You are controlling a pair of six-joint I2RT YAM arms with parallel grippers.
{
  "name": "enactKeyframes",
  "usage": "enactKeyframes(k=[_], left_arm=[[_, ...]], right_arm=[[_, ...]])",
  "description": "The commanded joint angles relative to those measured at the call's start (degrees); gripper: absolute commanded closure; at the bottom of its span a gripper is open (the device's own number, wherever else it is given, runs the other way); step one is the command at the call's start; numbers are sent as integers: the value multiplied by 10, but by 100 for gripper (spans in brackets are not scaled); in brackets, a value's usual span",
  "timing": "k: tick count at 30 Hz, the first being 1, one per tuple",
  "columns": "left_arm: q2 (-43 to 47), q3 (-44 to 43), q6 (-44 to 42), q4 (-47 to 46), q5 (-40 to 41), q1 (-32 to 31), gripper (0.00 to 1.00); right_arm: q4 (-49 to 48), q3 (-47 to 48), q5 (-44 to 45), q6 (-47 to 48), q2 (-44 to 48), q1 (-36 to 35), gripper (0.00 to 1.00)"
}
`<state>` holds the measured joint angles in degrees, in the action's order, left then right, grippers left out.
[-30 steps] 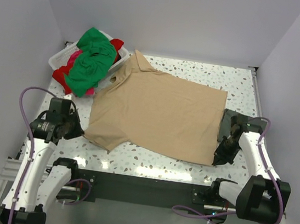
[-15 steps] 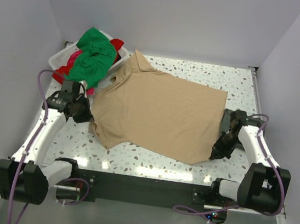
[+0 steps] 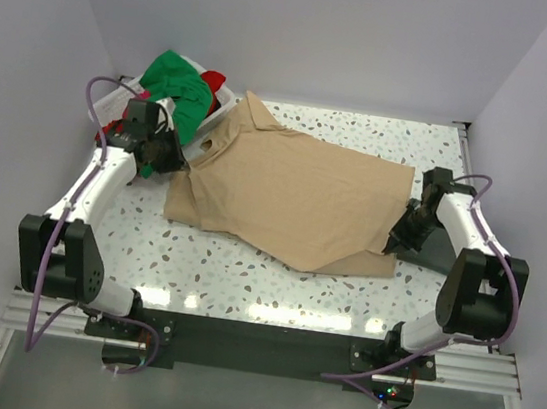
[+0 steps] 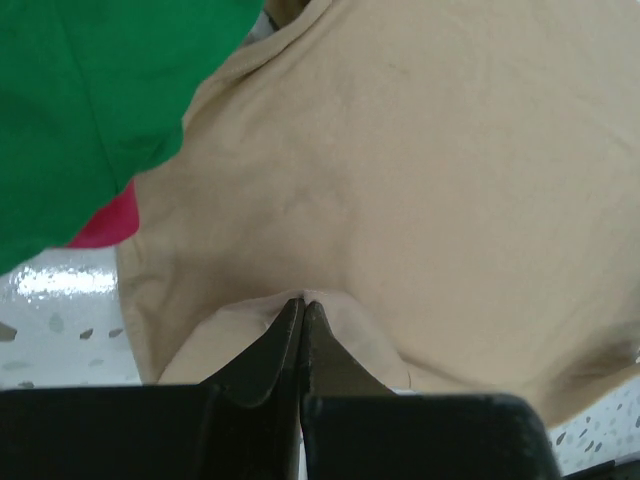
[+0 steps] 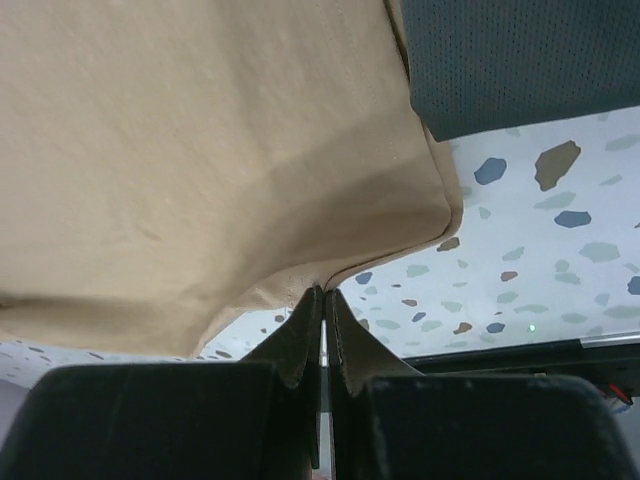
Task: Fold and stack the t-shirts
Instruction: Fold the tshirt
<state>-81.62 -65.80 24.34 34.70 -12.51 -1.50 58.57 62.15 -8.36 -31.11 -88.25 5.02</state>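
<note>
Tan t-shirt [image 3: 295, 192] lies spread on the counter [image 3: 383, 138], soft, light and limp; the left claw [image 4: 302, 305] and right claw [image 5: 322, 295] each pinch one near corner, sensible holds for folding.

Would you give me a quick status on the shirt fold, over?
Left gripper shut on tan shirt, sleeve side. Right gripper shut on its hem edge. Green shirt crowds left gripper.
</note>
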Motion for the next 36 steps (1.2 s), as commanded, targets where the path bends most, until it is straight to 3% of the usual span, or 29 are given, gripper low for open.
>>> enactKeyframes(k=[1, 16, 36], left_arm=[[-35, -59, -20, -53, -22, -15, 100], [-162, -215, -30, -53, 37, -45, 100], [-203, -263, -29, -38, 69, -45, 100]], right_arm=[[-10, 32, -3, -10, -9, 10, 100], [-27, 61, -8, -14, -32, 59, 100], [-44, 127, -5, -10, -94, 76, 100]])
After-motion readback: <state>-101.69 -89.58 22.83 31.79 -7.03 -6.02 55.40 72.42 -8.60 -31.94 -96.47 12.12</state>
